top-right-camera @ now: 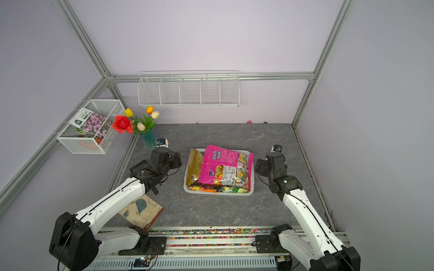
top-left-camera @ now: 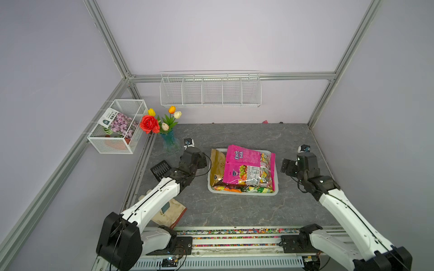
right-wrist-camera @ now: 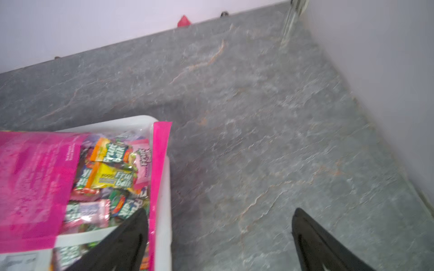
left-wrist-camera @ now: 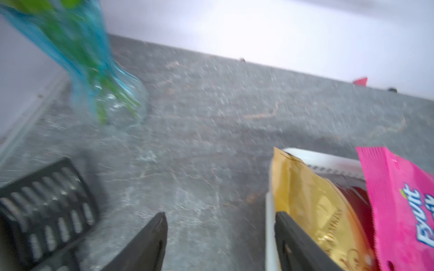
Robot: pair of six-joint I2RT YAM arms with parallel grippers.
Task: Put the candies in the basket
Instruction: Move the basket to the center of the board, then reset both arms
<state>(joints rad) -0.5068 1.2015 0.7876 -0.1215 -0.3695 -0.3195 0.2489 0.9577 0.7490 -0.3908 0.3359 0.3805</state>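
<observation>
The white basket (top-left-camera: 243, 193) (top-right-camera: 218, 193) sits mid-table, and all the candies I can see lie inside it. A large pink "Fruit" bag (top-left-camera: 244, 164) lies on top, with a gold bag (top-left-camera: 216, 169) at its left. Small orange (top-left-camera: 229, 189) and green (top-left-camera: 260, 189) bags show at the near edge. My left gripper (left-wrist-camera: 220, 214) is open and empty just left of the basket rim (left-wrist-camera: 270, 211), beside the gold bag (left-wrist-camera: 312, 201). My right gripper (right-wrist-camera: 220, 212) is open and empty at the basket's right rim (right-wrist-camera: 164, 187), one finger over the pink bag's edge (right-wrist-camera: 159, 152).
A blue vase of flowers (top-left-camera: 170, 140) stands behind the left wrist. A black slotted piece (top-left-camera: 160, 167) lies left of that wrist, and a cloth (top-left-camera: 171, 211) lies under the left arm. On the walls hang a wire mesh box (top-left-camera: 117, 126) and a wire rack (top-left-camera: 210, 90).
</observation>
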